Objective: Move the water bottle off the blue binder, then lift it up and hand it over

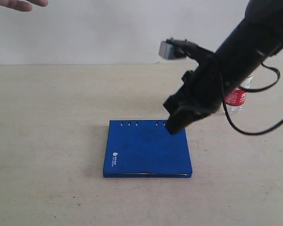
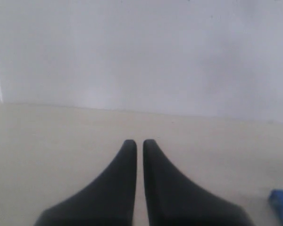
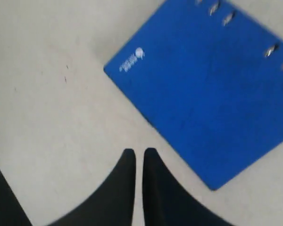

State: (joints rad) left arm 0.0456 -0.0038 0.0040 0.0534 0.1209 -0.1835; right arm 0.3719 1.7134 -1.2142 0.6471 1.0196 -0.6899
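1. The right gripper [image 3: 138,151] is clenched on nothing, its jaws drawn to a thin slit. It hangs over the far right corner of the blue binder [image 1: 146,150]. If it goes down like this, it will only press or shove the cover; the jaws need to open first.
2. The binder lies flat in the middle of the table, nearer the near edge. With no gap showing underneath, a finger would likely skid along the edge and push the binder away.
3. If only the top cover is pinched, the binder could swing open as it rises and slip free.
4. The water bottle [image 1: 236,99] is already off the binder, standing upright toward the far edge on the right and partly hidden by the arm. The arm and its loose cable [image 1: 247,133] pass close in front of it, so a careless swing could tip it.
5. A person's hand [image 1: 19,4] shows above the far left corner, well away from the binder. A long carry with a weak grip risks a drop.
6. The left gripper [image 2: 137,141] is also clenched and empty, facing the far edge, so it offers no support.
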